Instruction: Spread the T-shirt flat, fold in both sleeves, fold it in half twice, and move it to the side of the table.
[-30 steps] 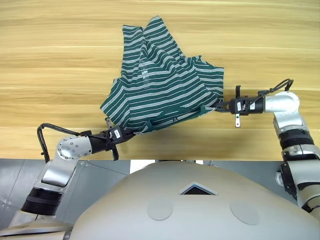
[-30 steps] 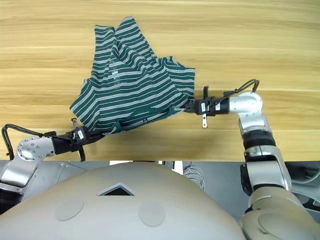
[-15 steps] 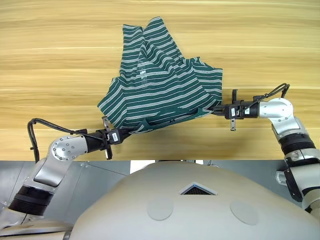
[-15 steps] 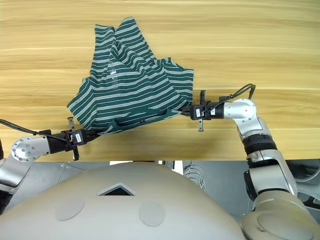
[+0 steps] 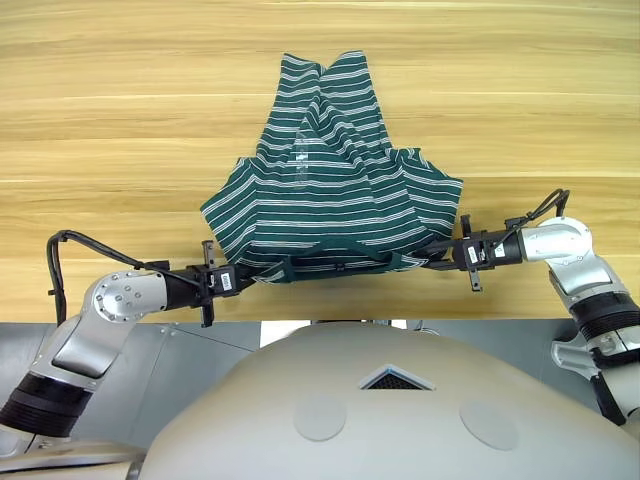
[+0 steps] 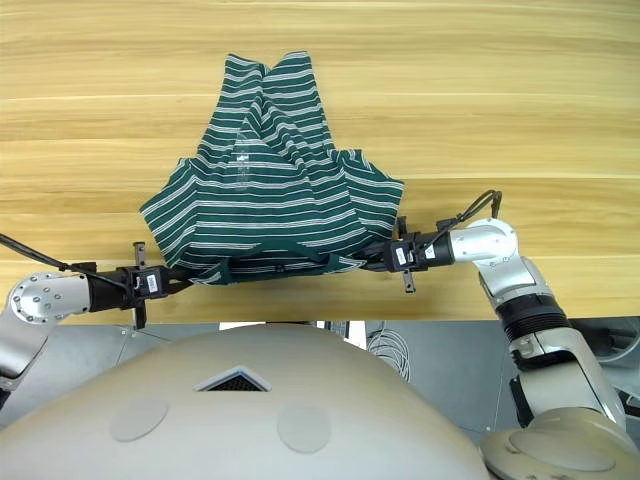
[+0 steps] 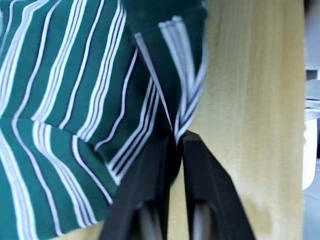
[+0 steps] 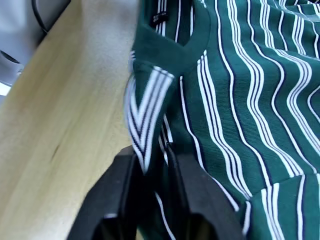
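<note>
Both grippers, left and right, pinch the shirt at the table's near edge.

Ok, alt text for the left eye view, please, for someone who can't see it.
A green striped T-shirt is bunched on a wooden table, its near edge stretched between the robot's two arms. The left fingers and the right fingers are each shut on one end of that edge, close to the table's front.
</note>
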Robot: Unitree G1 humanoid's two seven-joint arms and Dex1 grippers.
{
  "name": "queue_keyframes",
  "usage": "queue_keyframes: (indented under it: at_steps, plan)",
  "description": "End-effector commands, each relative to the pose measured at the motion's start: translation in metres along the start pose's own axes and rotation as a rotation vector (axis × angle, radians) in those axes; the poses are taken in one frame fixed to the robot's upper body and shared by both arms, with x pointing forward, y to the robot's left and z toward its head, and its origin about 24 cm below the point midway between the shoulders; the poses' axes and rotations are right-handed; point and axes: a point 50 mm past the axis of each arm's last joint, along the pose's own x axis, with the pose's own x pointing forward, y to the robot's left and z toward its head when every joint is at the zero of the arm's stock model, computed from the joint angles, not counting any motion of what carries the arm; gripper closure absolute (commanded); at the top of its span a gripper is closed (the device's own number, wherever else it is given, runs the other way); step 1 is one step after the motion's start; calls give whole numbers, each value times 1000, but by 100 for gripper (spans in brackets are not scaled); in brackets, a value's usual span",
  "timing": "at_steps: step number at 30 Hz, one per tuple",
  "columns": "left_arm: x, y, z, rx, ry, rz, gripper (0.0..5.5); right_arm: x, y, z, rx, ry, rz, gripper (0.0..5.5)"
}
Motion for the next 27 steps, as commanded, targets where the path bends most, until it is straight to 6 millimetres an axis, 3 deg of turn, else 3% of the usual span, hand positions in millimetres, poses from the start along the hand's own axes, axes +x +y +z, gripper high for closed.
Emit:
queue_keyframes:
  at_steps: [1, 8, 12, 15, 18, 22, 27]
  plan:
    - [-9, 4, 6, -33, -6, -22, 450, 4, 15, -11, 83, 65, 77, 396]
    - [-37, 26, 18, -29, -37, -16, 348, -12, 9, -3, 135, -33, 73, 293]
    - [-63, 44, 34, -41, -164, 18, 287, -36, -6, 20, 196, -312, 29, 267]
    - [-73, 67, 52, -96, -378, 148, 287, -49, -28, 33, 225, -499, -66, 267]
    - [-58, 88, 64, -177, -518, 308, 287, -46, -61, 35, 255, -541, -230, 267]
    - [-24, 89, 75, -256, -582, 393, 283, -25, -101, 36, 267, -416, -415, 327]
    - [11, 92, 62, -377, -596, 559, 283, 10, -147, 56, 287, -338, -551, 416]
